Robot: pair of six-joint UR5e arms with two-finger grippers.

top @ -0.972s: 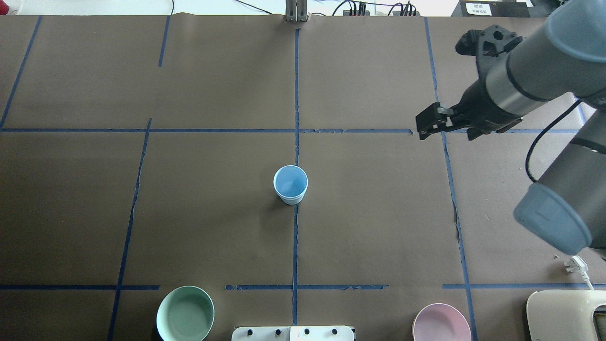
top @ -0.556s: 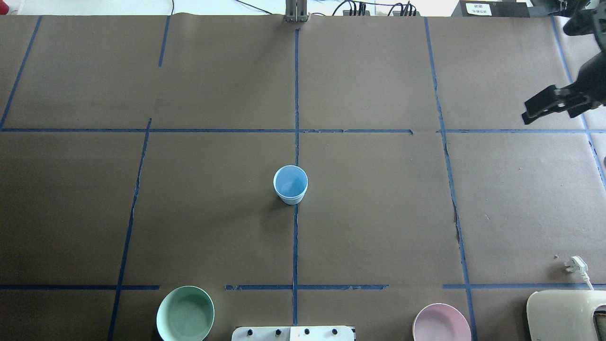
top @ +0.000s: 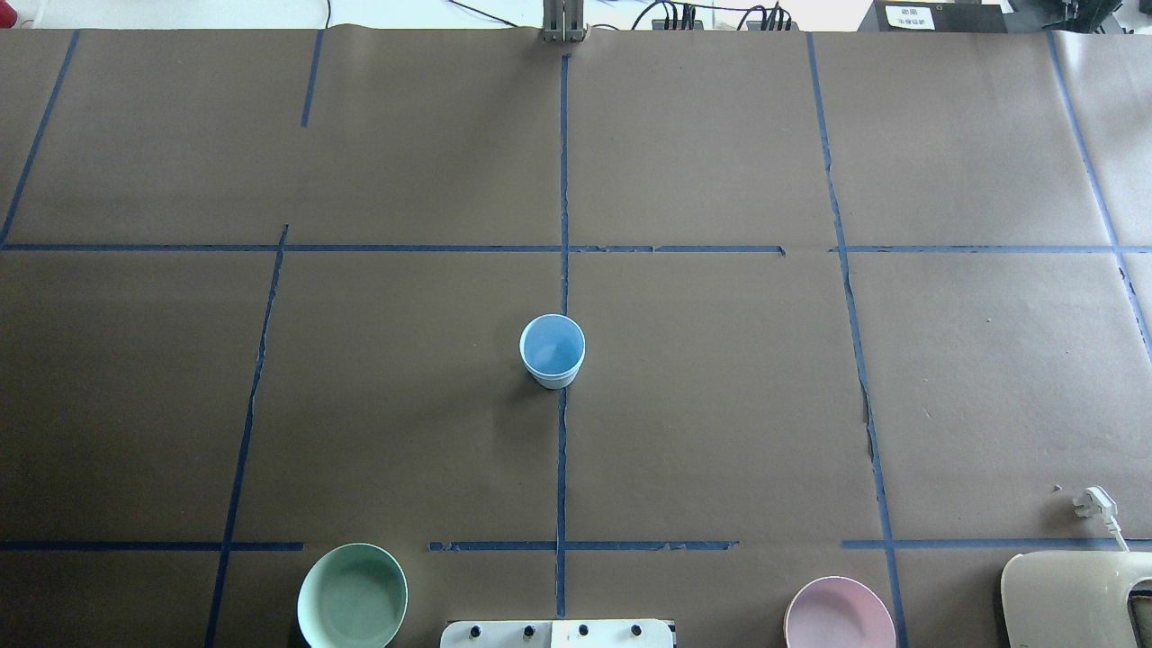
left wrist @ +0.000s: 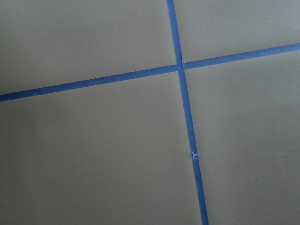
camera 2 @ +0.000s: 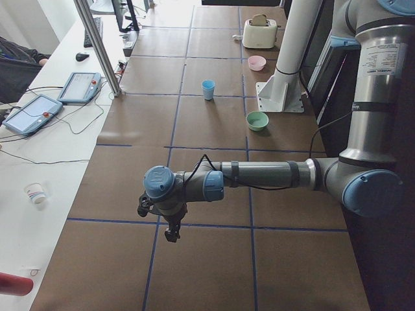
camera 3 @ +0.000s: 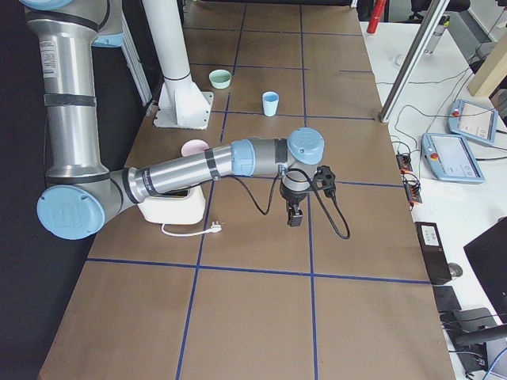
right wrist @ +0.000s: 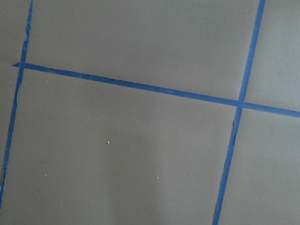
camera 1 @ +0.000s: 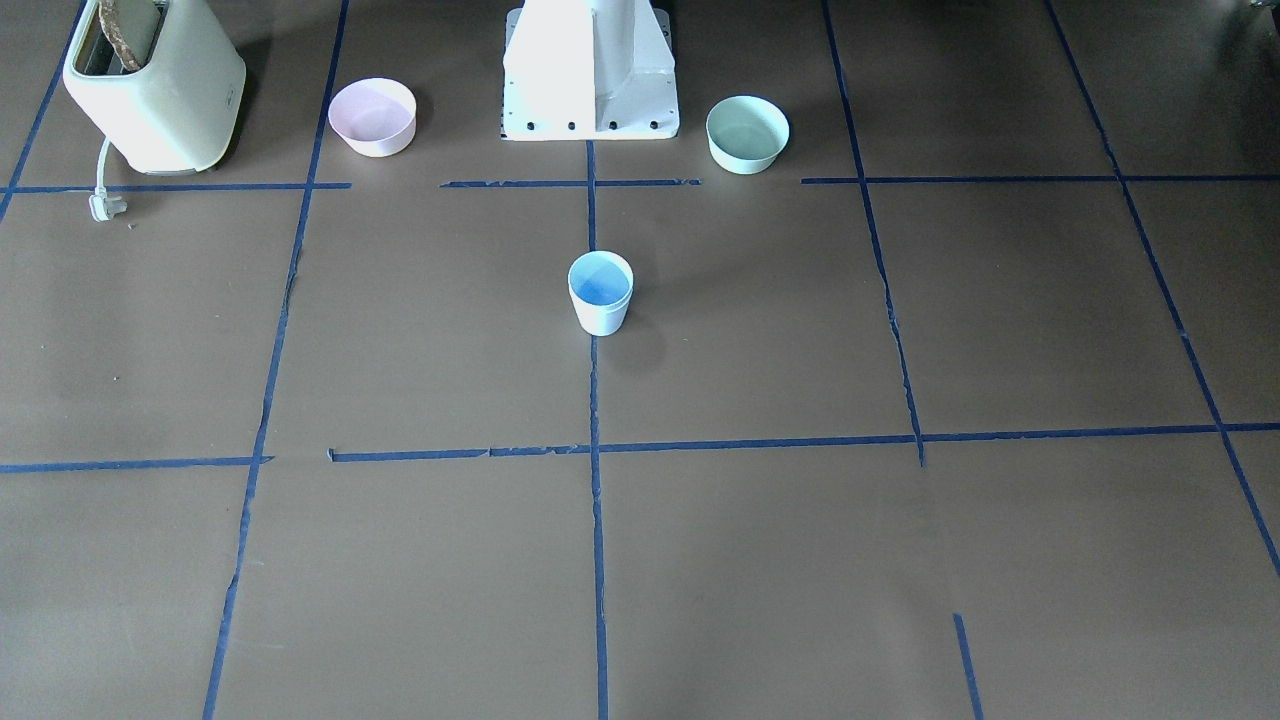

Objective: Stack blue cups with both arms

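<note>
One stack of blue cups [top: 552, 351] stands upright at the table's centre on the middle tape line. A second rim line under its lip looks like one cup nested in the other [camera 1: 600, 292]. It also shows small in the left view [camera 2: 207, 89] and the right view [camera 3: 270, 104]. My left gripper [camera 2: 172, 233] hangs over bare table far from the cups, at the left end. My right gripper [camera 3: 295, 215] hangs over bare table at the right end. Both show only in the side views, so I cannot tell whether they are open. Both wrist views show only paper and tape.
A mint-green bowl [top: 352, 596] and a pink bowl [top: 839, 614] sit near the white pedestal base [camera 1: 590, 70]. A cream toaster [top: 1075, 598] with its loose plug [top: 1093, 504] is at the near right corner. Blue tape lines grid the brown paper.
My right arm has swung away to the right and left the overhead view. The cup stack has not moved.
</note>
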